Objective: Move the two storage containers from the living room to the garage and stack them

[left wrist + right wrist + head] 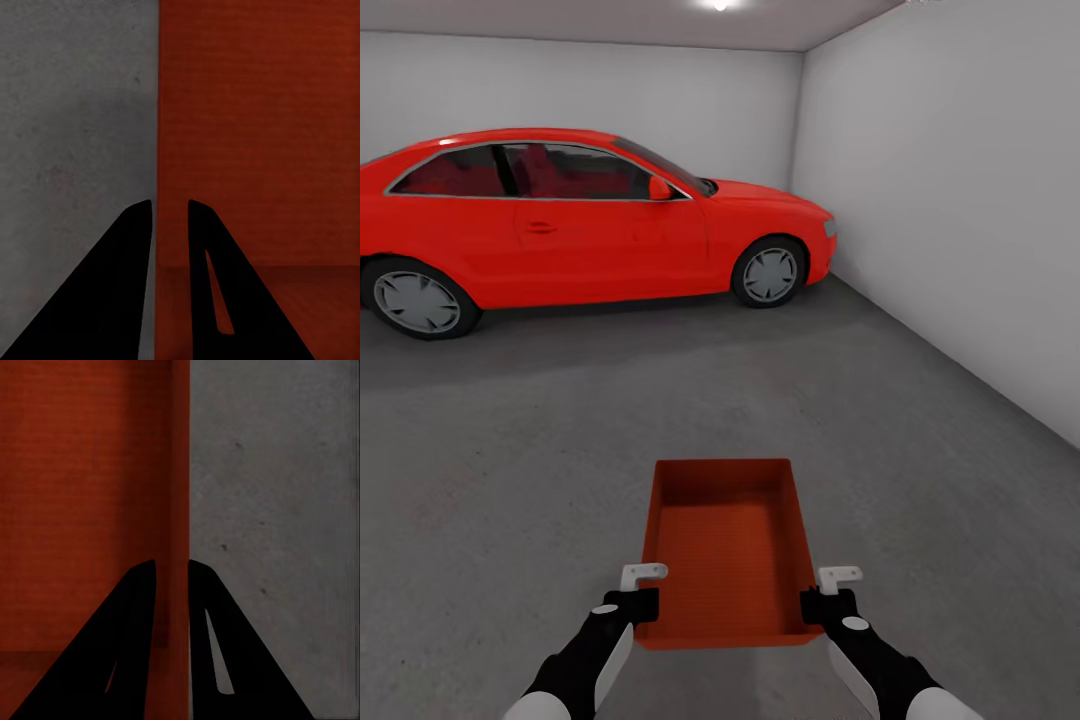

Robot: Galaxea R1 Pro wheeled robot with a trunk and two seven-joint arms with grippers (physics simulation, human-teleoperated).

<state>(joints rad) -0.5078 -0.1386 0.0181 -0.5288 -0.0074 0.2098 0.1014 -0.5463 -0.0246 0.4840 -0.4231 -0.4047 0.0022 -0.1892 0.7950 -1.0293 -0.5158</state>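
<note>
I am in the garage, over its dark grey floor [540, 430]. An orange-red storage container [725, 545], open-topped with a ribbed bottom, lies lengthwise straight ahead of me between both arms. My left gripper [648, 600] is shut on its left wall near the closest corner, and my right gripper [816, 603] is shut on its right wall. In the left wrist view the gripper [169, 204] straddles the thin wall, with the container [255, 135] on one side and the floor [75, 112] on the other. The right wrist view has the same: gripper [171, 562], container [82, 495], floor [277, 510]. Whether the container touches the floor I cannot tell.
A red coupe car [580, 220] stands side-on across the back of the room. A white wall [960, 200] runs along the right, and another white wall [610, 90] closes the far end. Bare concrete stretches between me and the car.
</note>
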